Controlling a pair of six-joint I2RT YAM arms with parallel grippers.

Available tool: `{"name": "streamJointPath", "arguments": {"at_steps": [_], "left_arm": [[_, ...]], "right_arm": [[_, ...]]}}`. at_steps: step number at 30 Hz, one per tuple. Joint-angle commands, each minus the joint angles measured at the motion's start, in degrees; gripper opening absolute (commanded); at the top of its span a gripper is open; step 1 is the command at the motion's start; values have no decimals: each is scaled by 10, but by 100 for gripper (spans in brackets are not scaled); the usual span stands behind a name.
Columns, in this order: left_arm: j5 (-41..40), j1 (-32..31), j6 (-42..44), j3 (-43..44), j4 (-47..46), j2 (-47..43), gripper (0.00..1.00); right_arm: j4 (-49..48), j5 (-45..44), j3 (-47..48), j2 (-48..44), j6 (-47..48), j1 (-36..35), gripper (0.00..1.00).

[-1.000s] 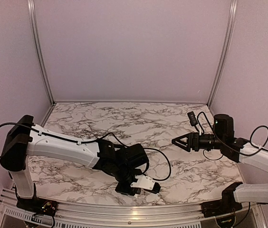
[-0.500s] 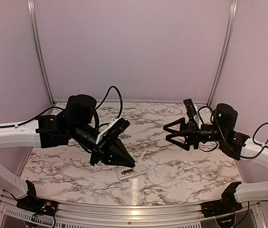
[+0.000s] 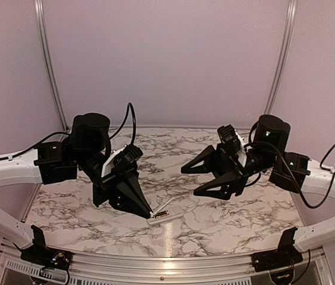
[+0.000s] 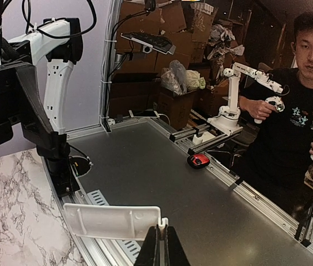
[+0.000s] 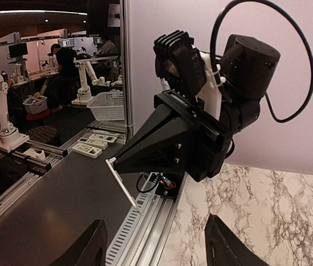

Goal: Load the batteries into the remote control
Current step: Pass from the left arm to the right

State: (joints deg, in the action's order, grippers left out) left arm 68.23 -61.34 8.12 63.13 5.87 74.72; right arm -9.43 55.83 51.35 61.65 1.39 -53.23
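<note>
Lower centre of the overhead view: the remote control (image 3: 158,221) lies on the marble table (image 3: 233,219), with red batteries (image 3: 163,217) apparently in its recess. The left gripper (image 3: 148,212) pinches a white cover (image 4: 112,220). The right gripper (image 3: 189,181) is spread and empty.

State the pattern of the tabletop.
The tabletop is white marble with dark grey veining, best seen in the top external view.

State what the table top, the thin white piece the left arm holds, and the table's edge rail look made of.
Table top: marble look, white with grey veins, mild sheen; possibly printed laminate rather than stone.
Thin white piece: moulded plastic, smooth matte, with a small clip tab.
Edge rail: bare silvery metal, likely aluminium, grooved.
</note>
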Motion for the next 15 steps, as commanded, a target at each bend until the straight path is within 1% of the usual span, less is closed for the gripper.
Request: {"name": "streamJointPath", "arguments": {"at_steps": [1, 3, 11, 13, 15], "left_arm": [[30, -6, 7, -8, -2, -11, 0], [34, -8, 5, -10, -10, -11, 0], [36, -14, -3, -15, -43, -11, 0], [36, -14, -9, -17, -52, -11, 0], [37, -14, -17, -19, -71, -13, 0]], "right_arm": [[70, -1, 49, 31, 64, -46, 57], [69, -2, 57, 43, 68, -56, 54], [57, 9, 75, 86, 74, -82, 51], [57, 13, 79, 92, 76, -87, 49], [57, 19, 83, 95, 77, -90, 44]]}}
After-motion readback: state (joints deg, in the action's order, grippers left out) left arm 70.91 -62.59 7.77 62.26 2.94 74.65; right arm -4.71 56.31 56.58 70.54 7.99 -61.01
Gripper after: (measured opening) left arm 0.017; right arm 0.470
